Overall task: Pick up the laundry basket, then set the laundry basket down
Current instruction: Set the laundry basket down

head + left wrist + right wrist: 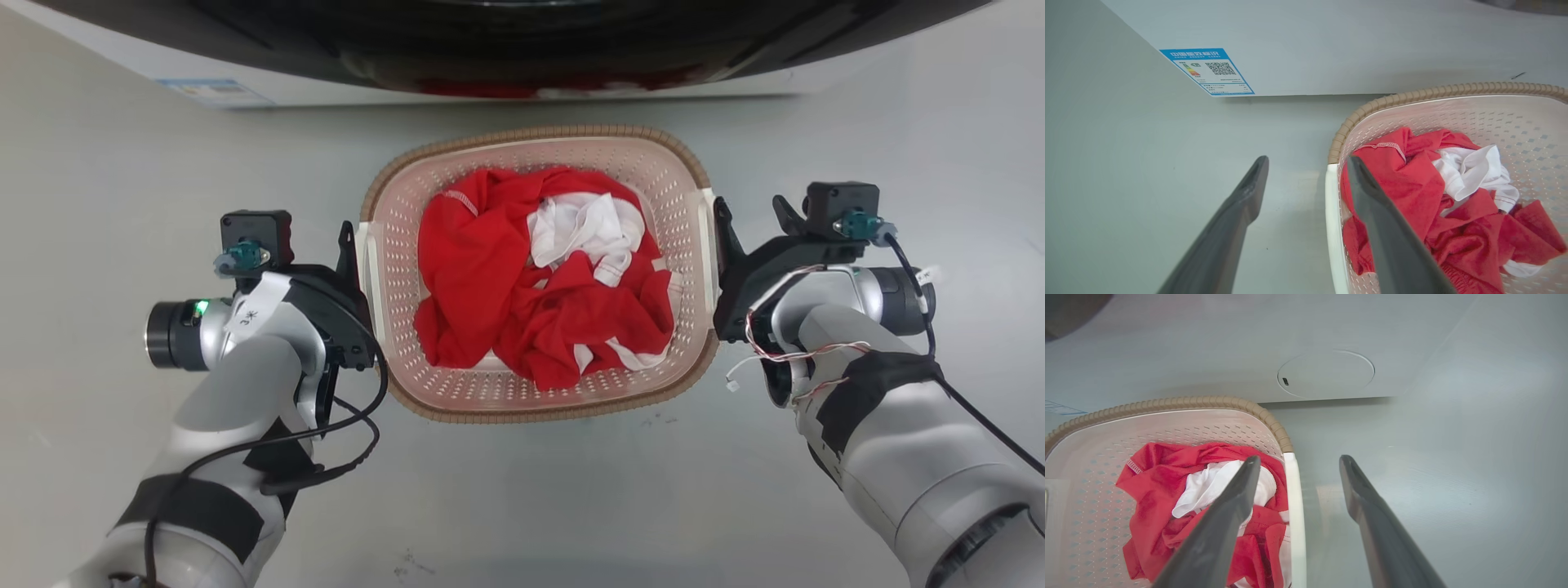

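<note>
Head view — laundry basket lengthwise left-right, left tool and right tool both agape.

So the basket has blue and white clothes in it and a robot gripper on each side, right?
Not quite. The clothes in the laundry basket are red and white, not blue and white; the head view shows it. The rest holds: the left gripper and the right gripper are at its two sides.
</note>
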### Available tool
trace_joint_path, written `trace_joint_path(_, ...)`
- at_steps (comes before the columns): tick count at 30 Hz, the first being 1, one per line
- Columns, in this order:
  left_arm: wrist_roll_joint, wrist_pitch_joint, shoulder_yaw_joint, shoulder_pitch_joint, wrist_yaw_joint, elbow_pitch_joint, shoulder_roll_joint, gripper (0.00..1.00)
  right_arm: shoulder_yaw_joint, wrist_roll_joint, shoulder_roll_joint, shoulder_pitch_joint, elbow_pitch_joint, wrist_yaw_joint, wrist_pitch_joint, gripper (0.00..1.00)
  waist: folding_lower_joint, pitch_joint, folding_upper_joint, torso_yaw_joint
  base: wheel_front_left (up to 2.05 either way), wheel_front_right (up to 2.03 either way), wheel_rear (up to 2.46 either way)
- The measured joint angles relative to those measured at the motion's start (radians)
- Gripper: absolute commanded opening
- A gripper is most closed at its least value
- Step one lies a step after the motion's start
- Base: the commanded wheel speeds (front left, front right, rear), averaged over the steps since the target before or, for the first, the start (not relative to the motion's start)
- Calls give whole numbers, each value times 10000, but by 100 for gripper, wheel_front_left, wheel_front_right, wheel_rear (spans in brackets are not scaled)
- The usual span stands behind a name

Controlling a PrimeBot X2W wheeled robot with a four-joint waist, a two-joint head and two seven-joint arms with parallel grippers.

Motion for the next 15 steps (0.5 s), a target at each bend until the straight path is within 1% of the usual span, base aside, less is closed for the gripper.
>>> trace_joint_path(3,-255,-81,167,383,-132,-113,-2,100,-209,100,-159,412,-19,140,-81,100,0,-529,0,-23,0,0,0)
trace_joint_path(5,-263,-82,217,577,-136,-194,4,100,-303,155,-203,580,-58,228,-82,100,0,-756,0,-32,0,0,0)
trace_joint_path(9,-261,-82,428,979,-136,-497,82,100,-546,159,-293,900,-288,299,-82,100,0,-1238,-1,-53,0,0,0)
trace_joint_path(15,-207,-82,746,1761,-107,-1103,267,100,-934,151,-384,1606,-832,303,-82,100,1,-1994,-1,-87,0,0,0)
